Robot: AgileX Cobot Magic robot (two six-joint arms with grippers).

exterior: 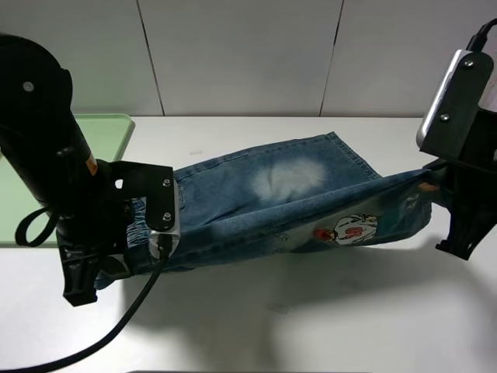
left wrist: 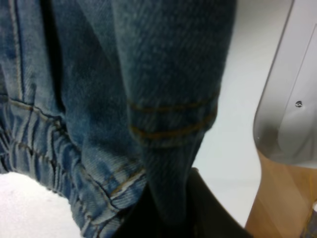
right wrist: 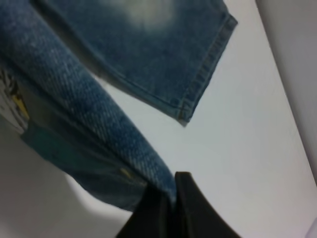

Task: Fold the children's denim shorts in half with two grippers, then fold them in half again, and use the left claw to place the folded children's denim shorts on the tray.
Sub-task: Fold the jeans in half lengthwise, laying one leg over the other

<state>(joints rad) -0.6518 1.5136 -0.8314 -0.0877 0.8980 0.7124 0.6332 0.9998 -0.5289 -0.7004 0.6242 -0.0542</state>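
Observation:
The children's denim shorts (exterior: 272,198) hang stretched between both grippers above the white table, one leg with a pale faded patch still lying on the table and the cartoon patch facing front. My left claw (exterior: 144,252) is shut on the waistband end; in the left wrist view its black fingers (left wrist: 190,213) pinch a denim fold (left wrist: 163,99). My right gripper (exterior: 433,185) is shut on the leg-hem end; in the right wrist view (right wrist: 166,206) it clamps the raised denim edge (right wrist: 99,124). The light-green tray (exterior: 109,130) lies at far left, mostly hidden behind the left arm.
The white table (exterior: 311,311) runs to a pale panelled wall at the back. A black cable (exterior: 116,330) trails from the left arm over the table's front left. A grey-white housing and wood surface (left wrist: 287,124) show beside the table in the left wrist view.

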